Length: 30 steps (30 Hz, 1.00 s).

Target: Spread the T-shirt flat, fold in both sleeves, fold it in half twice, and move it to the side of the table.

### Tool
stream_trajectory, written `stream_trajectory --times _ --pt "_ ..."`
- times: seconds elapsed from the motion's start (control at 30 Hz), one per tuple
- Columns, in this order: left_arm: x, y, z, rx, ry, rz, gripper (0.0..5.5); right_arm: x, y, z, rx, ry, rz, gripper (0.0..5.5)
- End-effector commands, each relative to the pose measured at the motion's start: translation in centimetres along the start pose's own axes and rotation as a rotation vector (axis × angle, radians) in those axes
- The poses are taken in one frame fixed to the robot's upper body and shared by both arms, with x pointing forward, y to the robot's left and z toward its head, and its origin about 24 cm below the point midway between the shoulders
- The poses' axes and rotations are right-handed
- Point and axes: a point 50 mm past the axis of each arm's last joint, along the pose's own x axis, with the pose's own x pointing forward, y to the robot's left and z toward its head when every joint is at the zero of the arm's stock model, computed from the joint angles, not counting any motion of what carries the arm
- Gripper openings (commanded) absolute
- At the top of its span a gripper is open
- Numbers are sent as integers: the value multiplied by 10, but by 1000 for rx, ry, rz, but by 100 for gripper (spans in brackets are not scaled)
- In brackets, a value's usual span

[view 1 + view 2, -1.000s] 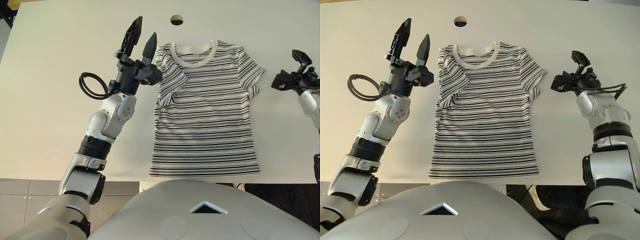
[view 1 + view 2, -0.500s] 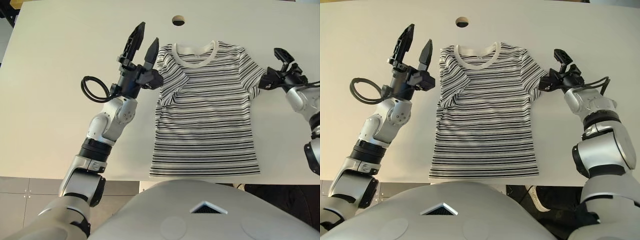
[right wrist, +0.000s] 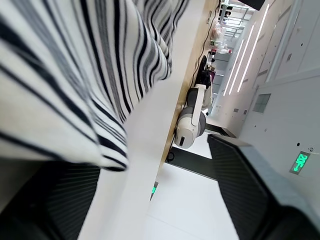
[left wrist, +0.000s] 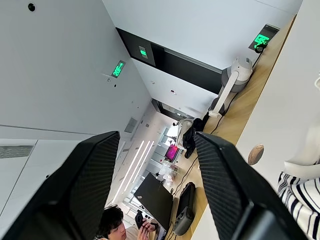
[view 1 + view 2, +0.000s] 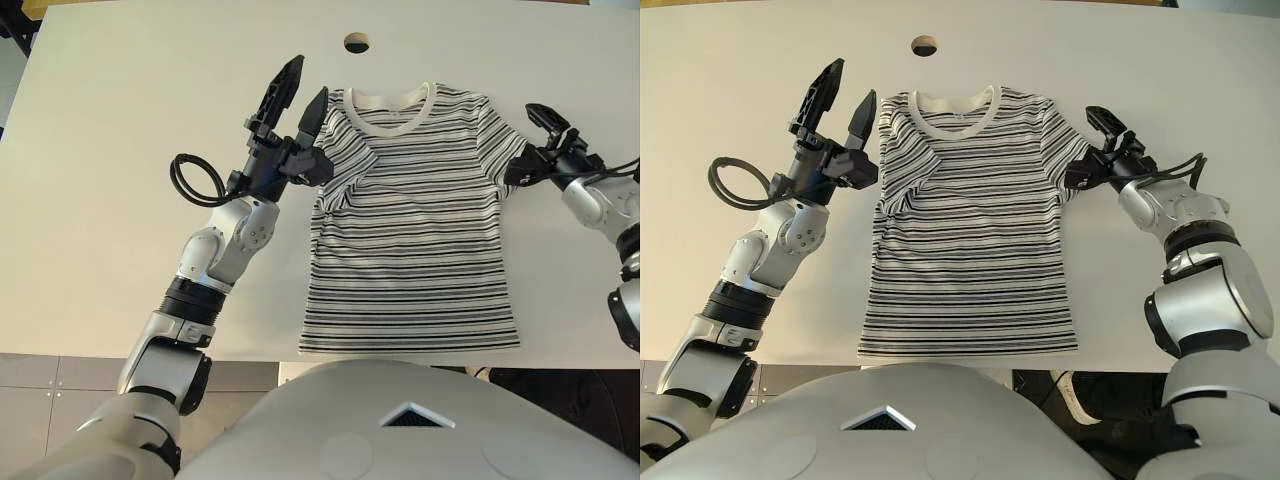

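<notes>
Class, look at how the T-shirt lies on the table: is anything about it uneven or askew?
Yes. The T-shirt is lopsided: its left sleeve is tucked in over the chest, leaving a diagonal crease, while its right sleeve lies spread out on the table.

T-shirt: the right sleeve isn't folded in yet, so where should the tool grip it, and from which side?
Grip the right sleeve at its outer hem, coming in low from the robot's right: it lies flat, sticking out past the body, free edge facing the open right tool.
</notes>
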Motion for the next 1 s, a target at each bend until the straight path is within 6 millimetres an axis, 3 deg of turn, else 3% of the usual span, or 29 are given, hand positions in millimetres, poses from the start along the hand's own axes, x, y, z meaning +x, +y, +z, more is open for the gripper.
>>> stream_trajectory --times 0.03,0.47,0.77,1.0 --pt "-4 -4 1 -3 -2 -36 281 -7 19 9 3 -82 126 281" --pt "-6 -5 2 -8 -6 -39 281 -6 11 3 30 -34 77 29" --pt "-8 -6 3 -5 -12 -51 281 -4 10 9 95 -55 53 15" --pt "-10 -11 6 -5 -17 -70 281 -2 -14 17 120 -132 -116 15"
